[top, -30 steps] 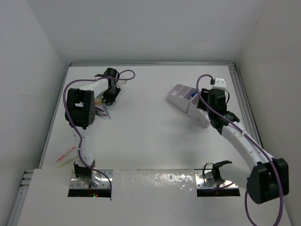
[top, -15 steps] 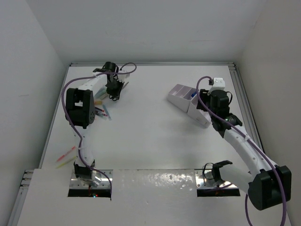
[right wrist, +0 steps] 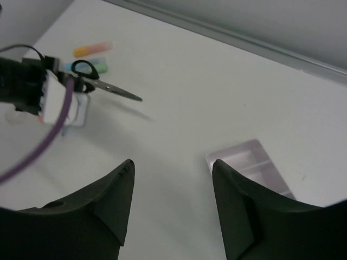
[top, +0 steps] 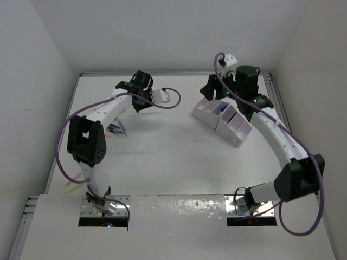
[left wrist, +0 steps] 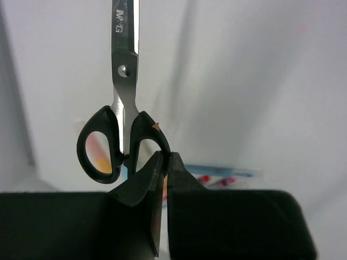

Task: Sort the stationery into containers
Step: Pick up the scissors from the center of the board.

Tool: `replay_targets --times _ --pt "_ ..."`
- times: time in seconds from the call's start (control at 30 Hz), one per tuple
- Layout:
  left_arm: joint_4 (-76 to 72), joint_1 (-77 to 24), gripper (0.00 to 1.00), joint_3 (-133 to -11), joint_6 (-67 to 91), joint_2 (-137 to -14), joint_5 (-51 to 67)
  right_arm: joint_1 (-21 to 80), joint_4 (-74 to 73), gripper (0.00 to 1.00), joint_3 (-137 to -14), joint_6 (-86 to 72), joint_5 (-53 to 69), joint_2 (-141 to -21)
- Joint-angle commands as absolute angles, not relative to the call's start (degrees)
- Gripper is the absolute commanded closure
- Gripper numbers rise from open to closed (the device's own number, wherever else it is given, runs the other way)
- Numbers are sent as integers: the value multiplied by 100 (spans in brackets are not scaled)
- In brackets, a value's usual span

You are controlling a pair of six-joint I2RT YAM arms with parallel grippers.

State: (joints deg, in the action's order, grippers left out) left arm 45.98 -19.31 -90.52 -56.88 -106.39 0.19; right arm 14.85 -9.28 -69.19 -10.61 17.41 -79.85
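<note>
Though blurry, scissors [left wrist: 124,86] seemingly handle-first within clamped left pincer [left wrist: 165,162].

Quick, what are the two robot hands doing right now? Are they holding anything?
Left gripper: shut on the small black-handled steel scissors.
Right gripper: open, holding nothing.

Left gripper [left wrist: 164,157] carried scissors [left wrist: 124,70] rightward; right gripper [right wrist: 173,168] swung beyond organiser [top: 209,116].

Scissors [left wrist: 124,81] left (in left gripper [left wrist: 164,157]), organiser [top: 209,116] right
</note>
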Motion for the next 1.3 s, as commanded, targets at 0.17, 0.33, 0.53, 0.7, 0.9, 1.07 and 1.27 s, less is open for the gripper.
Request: replay_targets --times 0.17,0.33,0.53,0.7,0.9,1.07,1.27 --pt "3209 -2188 100 -9061 -8164 -10160 -1160 1458 -932 40 -7980 -1372 2619 -8982" --pt "2559 -2548 100 -8528 -9305 -9871 -1028 1459 -589 40 -8103 -1468 2768 -9290" --pt "1328 -2918 100 -7569 -10678 -9230 -792 1450 -405 40 -8078 -1406 2786 -9361" --pt "564 -3278 100 -6892 -11433 -8711 -554 1450 -62 41 -7726 -1415 3119 -9159" --pt "422 -3524 100 -6047 -12173 -8200 -413 1678 -35 41 -7629 -1345 3445 -9097" --pt "492 -3665 100 -6073 -12243 -8183 -422 1942 -44 38 -7795 -1257 3533 -9114" --pt "606 -3753 100 -6091 -12226 -8191 -439 2320 -271 34 -8384 -1160 3542 -9640"
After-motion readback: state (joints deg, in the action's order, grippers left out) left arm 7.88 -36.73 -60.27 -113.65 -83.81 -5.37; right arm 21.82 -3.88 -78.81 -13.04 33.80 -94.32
